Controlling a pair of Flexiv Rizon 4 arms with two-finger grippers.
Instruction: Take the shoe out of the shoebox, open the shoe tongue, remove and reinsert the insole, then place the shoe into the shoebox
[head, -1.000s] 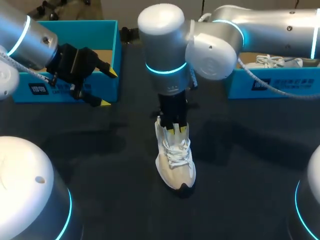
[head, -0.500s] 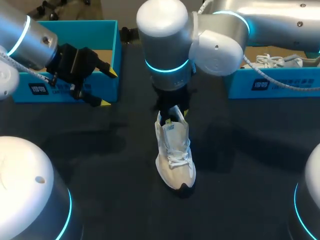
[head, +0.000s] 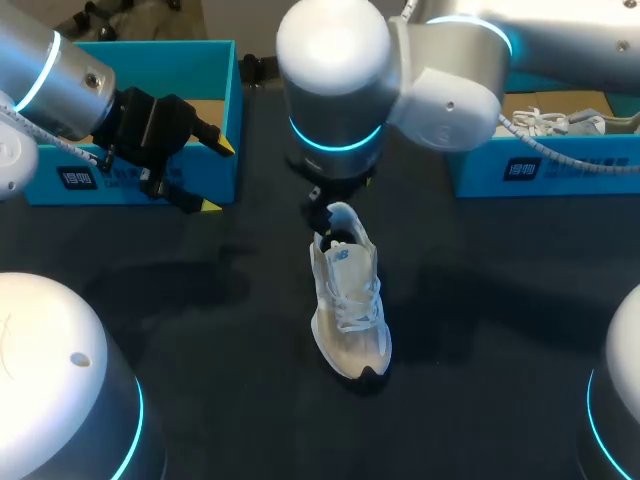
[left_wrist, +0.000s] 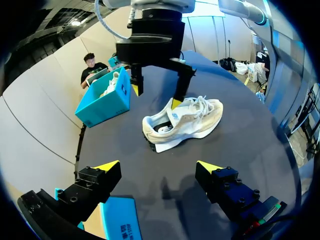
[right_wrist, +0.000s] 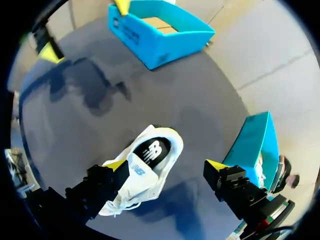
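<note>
While the right gripper (left_wrist: 154, 97) gapes, shoe (left_wrist: 186, 122) lies beneath

Shoes: two. One white sneaker (head: 348, 300) out on the table (head: 490, 300), centre. A second shoe (head: 545, 122), white, mostly laces showing, in the far right box.

Shoeboxes: two, both blue and open-topped. Left shoebox (head: 215, 60) far left, right shoebox (head: 540, 168) far right.

Grippers: two, the left gripper (head: 215, 175) and the right gripper (right_wrist: 165, 165). Two yellow-tipped fingers each, four tips in all.

White shoe (head: 350, 310) upright at table (head: 490, 300) ctr w/ tongue raised; blue shoebox (head: 190, 70) open.
</note>
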